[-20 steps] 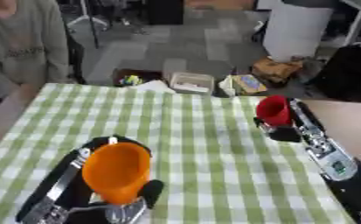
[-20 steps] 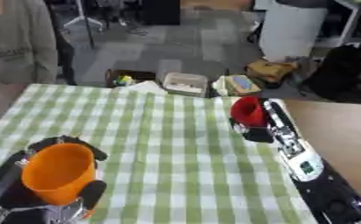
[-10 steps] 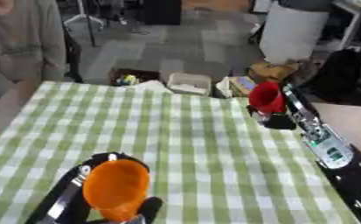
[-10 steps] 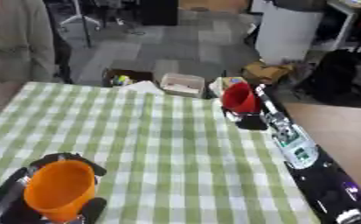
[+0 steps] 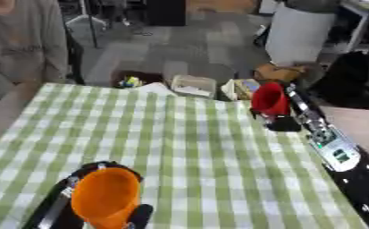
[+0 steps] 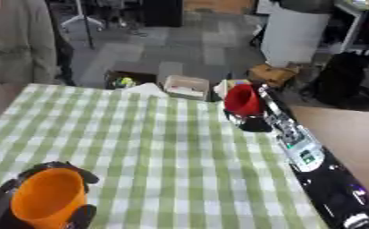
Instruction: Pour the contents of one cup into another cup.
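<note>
Now left hand (image 5: pixel 101 221) grips orange cup (image 5: pixel 105 201); right hand (image 5: pixel 279 121) grips red cup (image 5: pixel 268 98).

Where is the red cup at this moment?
The red cup is held in the right hand at the far right edge of the green checked table, far from the orange cup in the left hand.

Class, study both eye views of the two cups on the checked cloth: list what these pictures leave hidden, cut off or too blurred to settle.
1. Contents of the red cup: both views, its opening faces away.
2. Right hand fingers: blurred and dark under that cup, so the grip is unclear.
3. Left hand: cut by the lower edge, mostly behind the orange cup.
4. Orange cup's bottom: blurred, contents uncertain.
</note>
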Available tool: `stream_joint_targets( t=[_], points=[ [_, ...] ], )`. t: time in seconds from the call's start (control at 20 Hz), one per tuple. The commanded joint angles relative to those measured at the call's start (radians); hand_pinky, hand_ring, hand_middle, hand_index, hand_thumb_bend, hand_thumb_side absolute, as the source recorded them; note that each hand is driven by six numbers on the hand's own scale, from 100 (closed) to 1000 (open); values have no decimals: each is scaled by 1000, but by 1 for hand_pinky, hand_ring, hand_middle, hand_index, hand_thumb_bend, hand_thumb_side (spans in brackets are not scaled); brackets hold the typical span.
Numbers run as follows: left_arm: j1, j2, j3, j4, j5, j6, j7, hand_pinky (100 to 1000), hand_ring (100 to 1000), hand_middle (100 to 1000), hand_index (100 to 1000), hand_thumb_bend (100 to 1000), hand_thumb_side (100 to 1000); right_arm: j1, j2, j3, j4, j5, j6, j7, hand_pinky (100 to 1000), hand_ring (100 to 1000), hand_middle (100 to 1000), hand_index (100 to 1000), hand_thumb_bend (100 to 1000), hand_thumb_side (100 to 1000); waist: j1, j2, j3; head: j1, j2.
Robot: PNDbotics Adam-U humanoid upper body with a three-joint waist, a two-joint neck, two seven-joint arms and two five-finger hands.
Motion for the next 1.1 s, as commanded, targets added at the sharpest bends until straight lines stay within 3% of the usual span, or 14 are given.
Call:
stream_joint_targets(
  t=[0.05,0.45,1.1],
  points=[
    [-16,23,-3,-18,-26,35,-9,428,684,360,499,100,198,-34,-35,7,-46,-10,-8,11,462,409,442,449,262,100,-1,-22,-5,3,-12],
    [-43,30,-29,3,-85,92,-44,427,687,363,499,100,184,-58,-31,42,-122,-42,-23,50,471,411,441,451,257,100,-13,-26,-29,8,-10],
    [-91,1,-46,146,-154,67,-32,428,689,366,500,100,174,-71,-15,130,-321,-153,-25,153,480,412,440,452,258,100,-37,-27,-64,17,-9]
  ],
)
